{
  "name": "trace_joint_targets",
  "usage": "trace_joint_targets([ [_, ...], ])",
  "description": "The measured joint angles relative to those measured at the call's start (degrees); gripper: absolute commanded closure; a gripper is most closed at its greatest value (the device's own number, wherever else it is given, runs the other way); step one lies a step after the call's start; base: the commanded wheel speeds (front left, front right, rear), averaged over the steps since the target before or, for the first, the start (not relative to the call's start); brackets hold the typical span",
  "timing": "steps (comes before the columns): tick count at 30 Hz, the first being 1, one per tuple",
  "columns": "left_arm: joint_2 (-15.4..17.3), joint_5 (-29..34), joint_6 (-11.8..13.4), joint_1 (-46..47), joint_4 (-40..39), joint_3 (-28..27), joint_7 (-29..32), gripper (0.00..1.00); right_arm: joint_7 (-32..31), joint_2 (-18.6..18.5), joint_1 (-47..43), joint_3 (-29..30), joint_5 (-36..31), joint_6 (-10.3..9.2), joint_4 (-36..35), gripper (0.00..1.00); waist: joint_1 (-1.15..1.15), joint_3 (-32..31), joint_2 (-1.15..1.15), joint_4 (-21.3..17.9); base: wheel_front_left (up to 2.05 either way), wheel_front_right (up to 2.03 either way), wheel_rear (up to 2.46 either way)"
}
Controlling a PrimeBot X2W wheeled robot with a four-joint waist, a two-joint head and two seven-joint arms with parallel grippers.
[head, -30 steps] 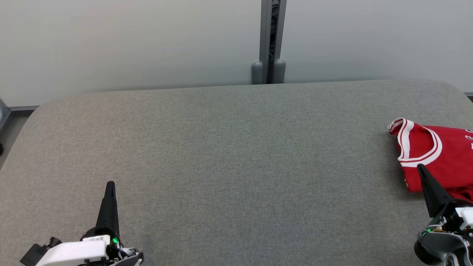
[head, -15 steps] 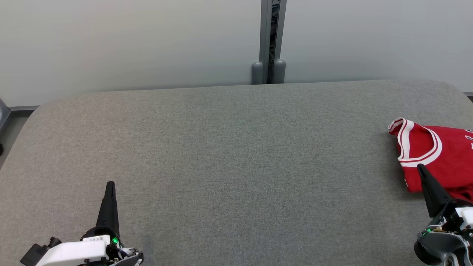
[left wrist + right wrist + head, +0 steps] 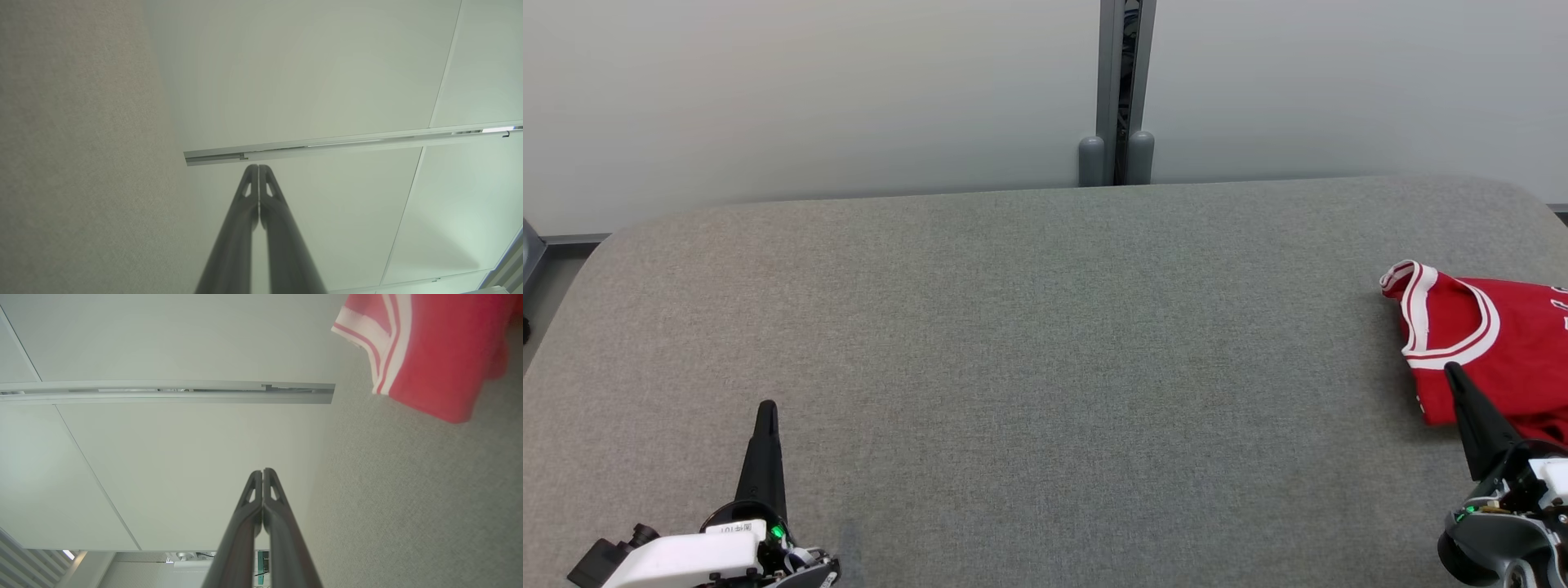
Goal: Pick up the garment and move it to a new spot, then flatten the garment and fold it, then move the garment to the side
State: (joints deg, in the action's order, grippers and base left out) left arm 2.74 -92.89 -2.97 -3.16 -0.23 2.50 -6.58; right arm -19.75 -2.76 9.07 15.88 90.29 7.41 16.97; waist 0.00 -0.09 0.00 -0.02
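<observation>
A red jersey with white trim (image 3: 1494, 351) lies folded at the table's right edge, partly cut off by the head view; the right wrist view has it in the upper right corner (image 3: 429, 355). My right gripper (image 3: 1454, 374) hovers at the jersey's near side, its fingers pressed together and empty (image 3: 262, 472). My left gripper (image 3: 766, 408) rests at the lower left, far from the jersey, also shut with nothing in it (image 3: 258, 167).
The grey fabric table (image 3: 1029, 343) spreads wide between the two grippers. Pale wall panels with a grey post (image 3: 1117, 90) stand behind its far edge. A strip of floor (image 3: 547, 278) shows at the far left.
</observation>
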Motion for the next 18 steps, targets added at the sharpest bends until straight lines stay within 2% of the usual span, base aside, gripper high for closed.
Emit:
trace_joint_targets([
  [18, 0.0, 0.0, 0.0, 0.0, 0.0, 0.0, 0.0, 1.0, 0.0, 0.0, 0.0, 0.0, 0.0, 0.01, 0.0, 1.0, 0.0, 0.0, 0.0, 0.0, 0.0, 0.0, 0.0],
])
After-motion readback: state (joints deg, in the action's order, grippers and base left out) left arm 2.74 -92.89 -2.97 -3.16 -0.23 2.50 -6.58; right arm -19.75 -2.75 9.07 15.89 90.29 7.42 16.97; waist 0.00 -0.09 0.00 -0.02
